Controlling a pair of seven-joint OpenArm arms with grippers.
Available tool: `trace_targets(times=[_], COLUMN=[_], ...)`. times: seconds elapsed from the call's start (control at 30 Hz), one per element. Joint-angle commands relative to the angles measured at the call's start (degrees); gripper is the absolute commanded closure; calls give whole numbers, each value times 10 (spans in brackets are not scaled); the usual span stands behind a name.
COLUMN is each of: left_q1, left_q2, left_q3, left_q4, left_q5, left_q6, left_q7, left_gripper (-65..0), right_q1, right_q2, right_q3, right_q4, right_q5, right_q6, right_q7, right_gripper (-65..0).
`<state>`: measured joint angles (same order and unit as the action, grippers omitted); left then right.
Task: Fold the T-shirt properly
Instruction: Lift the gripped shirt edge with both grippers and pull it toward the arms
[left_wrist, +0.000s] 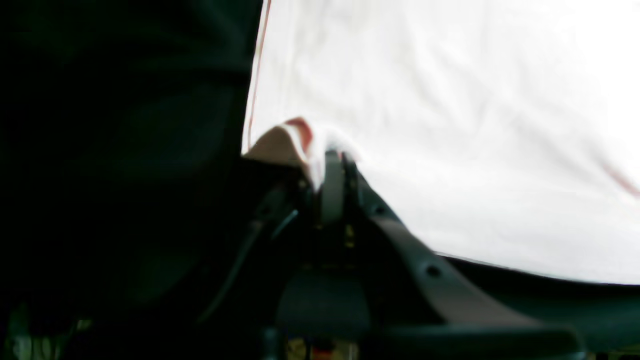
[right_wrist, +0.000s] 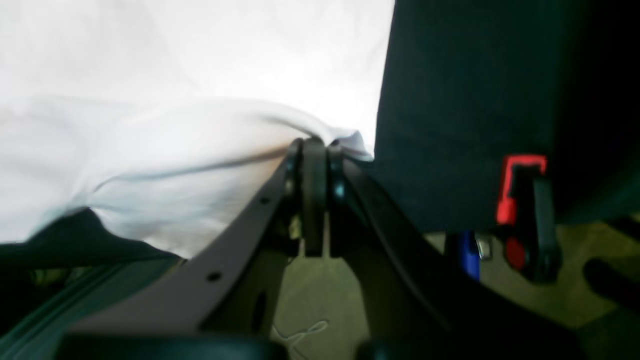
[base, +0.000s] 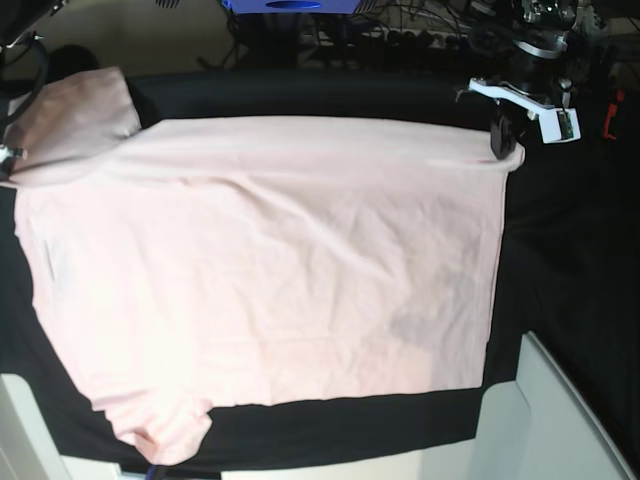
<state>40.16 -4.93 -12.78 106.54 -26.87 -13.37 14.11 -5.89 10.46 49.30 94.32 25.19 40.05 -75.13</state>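
The pale pink T-shirt (base: 270, 270) lies spread plain side up on the black table cloth (base: 570, 250). At its far right corner my left gripper (base: 503, 140) is shut on the fabric. The left wrist view shows those jaws (left_wrist: 335, 156) pinching a bunched corner of the T-shirt (left_wrist: 450, 125) that shows a reddish seam. In the right wrist view my right gripper (right_wrist: 315, 144) is shut on a raised fold at the edge of the T-shirt (right_wrist: 175, 100). In the base view the far left sleeve (base: 70, 120) is lifted, and the right gripper is almost cut off by the left edge.
A red and black clamp (right_wrist: 520, 200) grips the table edge beside the black cloth (right_wrist: 465, 100). Cables and equipment (base: 420, 30) crowd the back. White table corners (base: 560, 420) show at the front, and the floor lies below the right gripper.
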Motion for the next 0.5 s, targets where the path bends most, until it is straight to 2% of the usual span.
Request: trace_targets(times=[0.0,0.23,0.47], left_q1=[7,38,60], left_q2=[-2,5,2], left_q3=[-9,-58,-75], left_q4=[18,33,35], left_q5=[-4,-3,-3], left_q6=[1,0,-1], left_q7=[-15,-14,-14], left_gripper=[0,0,0], right_q1=[7,-30,-80], right_q2=[13,8,-17], right_q3=[6,8,8], right_q4=[2,1,39], right_q5=[3,6,7], right_q6=[-1,-1,-1], right_q7=[5,5,5], right_gripper=[0,0,0])
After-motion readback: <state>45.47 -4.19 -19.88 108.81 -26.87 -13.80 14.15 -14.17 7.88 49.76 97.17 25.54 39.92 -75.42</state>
